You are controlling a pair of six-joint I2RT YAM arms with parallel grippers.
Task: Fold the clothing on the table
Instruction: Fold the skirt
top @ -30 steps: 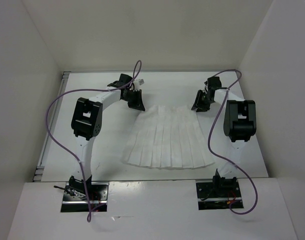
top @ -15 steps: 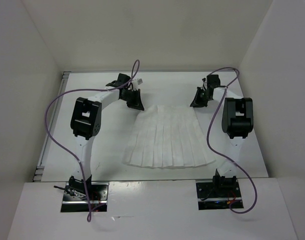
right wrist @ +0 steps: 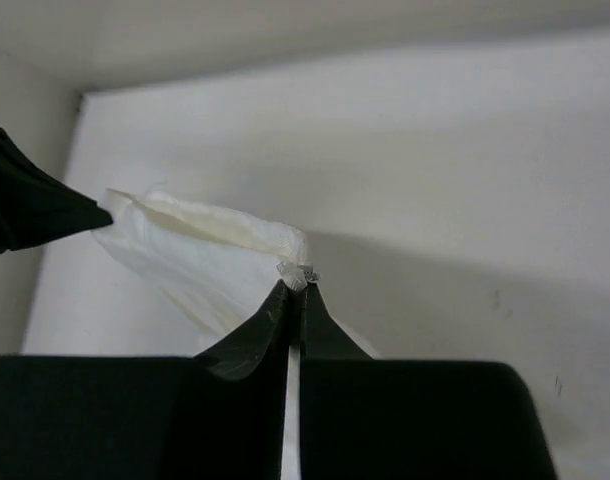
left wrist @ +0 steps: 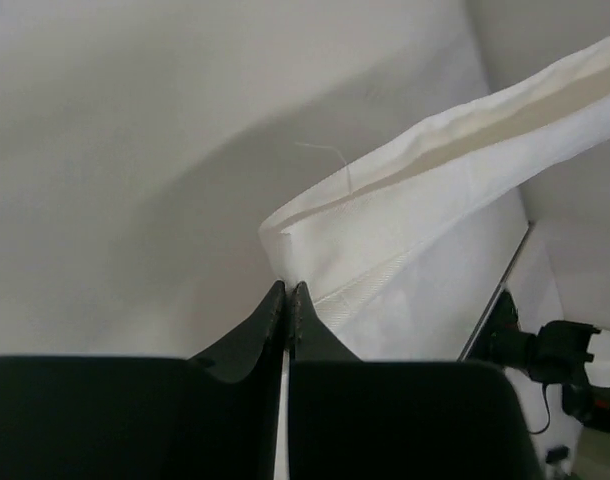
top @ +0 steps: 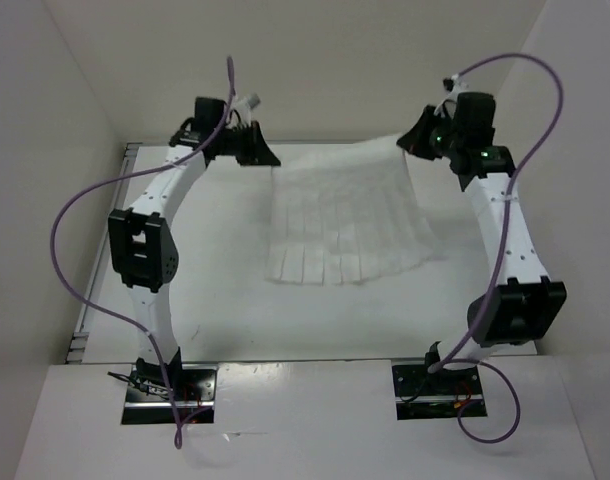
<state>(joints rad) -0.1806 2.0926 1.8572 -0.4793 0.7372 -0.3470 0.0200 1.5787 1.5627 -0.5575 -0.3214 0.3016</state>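
The clothing (top: pixel 347 212), a white pleated skirt-shaped cloth, hangs lifted off the table (top: pixel 225 300) by its narrow top edge, its wide hem dangling toward the near side. My left gripper (top: pixel 268 160) is shut on the top left corner; the left wrist view has the jaws pinched on the folded waistband (left wrist: pixel 405 180). On the other side my right gripper (top: pixel 413 146) is shut on the top right corner, where the right wrist view has the cloth (right wrist: pixel 200 250) bunched at the fingertips. Both arms are raised high near the back wall.
White walls enclose the table on the left, back and right. Purple cables (top: pixel 75 230) loop from both arms. The arm bases (top: pixel 170 385) sit at the near edge. A metal strip (top: pixel 90 300) runs along the table's left edge.
The right gripper closed on the top right corner. Both arms then rose and moved toward the back, lifting the clothing off the table so it hangs between them.
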